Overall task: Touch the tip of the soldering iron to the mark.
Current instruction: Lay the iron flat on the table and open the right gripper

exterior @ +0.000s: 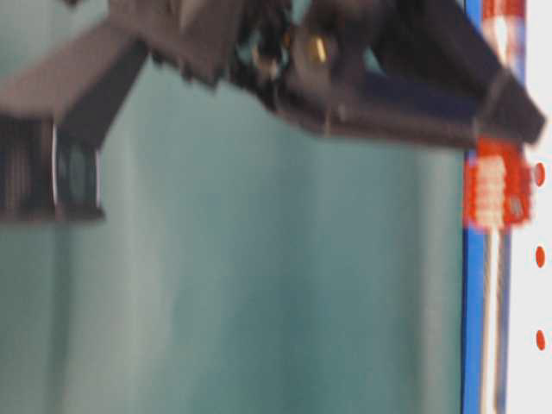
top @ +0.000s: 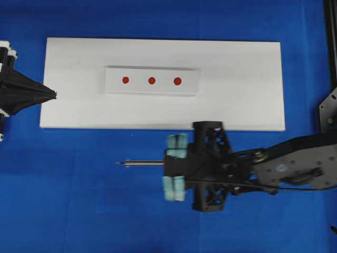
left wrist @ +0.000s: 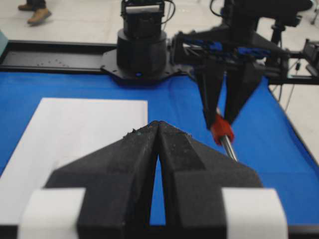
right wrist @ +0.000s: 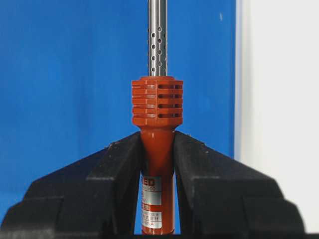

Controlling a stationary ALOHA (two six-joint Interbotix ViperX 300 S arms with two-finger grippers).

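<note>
The right end effector [right wrist: 157, 164] pinches the soldering iron [right wrist: 157, 107] by its handle, level over the blue worktop [top: 79, 200], tip well short of the marks [top: 151, 80]; the carry is under way, and next the tip must swing toward a mark and descend; the left end effector [left wrist: 158, 149] is pressed together, empty.

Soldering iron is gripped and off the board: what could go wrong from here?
1. The orange-red-handled soldering iron is pinched low on its handle by the right end effector, so it might pivot on contact.
2. Three red dots sit close together; the thin tip could land on the wrong one.
</note>
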